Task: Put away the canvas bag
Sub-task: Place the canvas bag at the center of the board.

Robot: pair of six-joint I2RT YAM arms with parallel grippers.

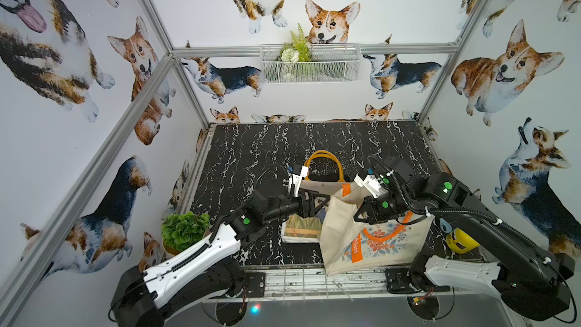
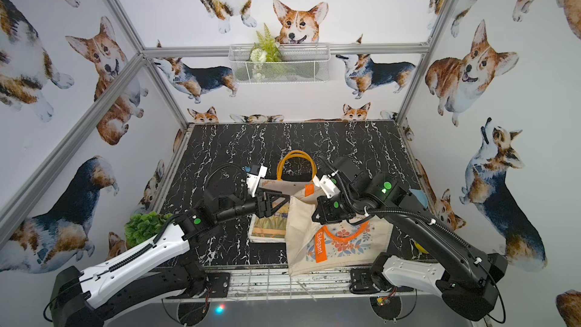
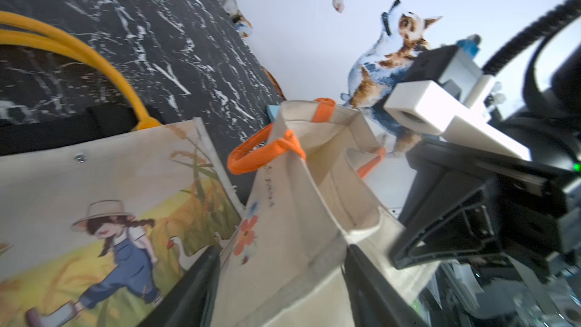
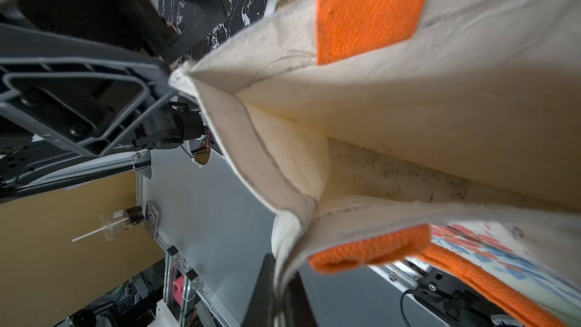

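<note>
Bag [image 1: 377, 246] — cream canvas, floral print, orange handles — sits front right on the table [image 1: 251, 152]. Its mouth is lifted and open toward the left arm, and its lower edge laps over the table's front edge.

Right gripper [image 1: 358, 215] is pinched tight on the bag's rim; the right wrist view shows the hem squeezed between the jaws.

Left gripper [image 1: 316, 204] stands wide, astride the bag's near corner. In the left wrist view its fingers [image 3: 201, 275] stand either side of the cloth — contact unclear.

Flat bag [image 1: 301, 231] with yellow handles lies just beside, its right side hidden by the bag.

Plant [image 1: 184, 229] sits at the front left corner, and a yellow object [image 1: 460, 240] at the right edge.

Open marble runs from the yellow handles back to the wall, where a basket [image 1: 309, 64] hangs high.
</note>
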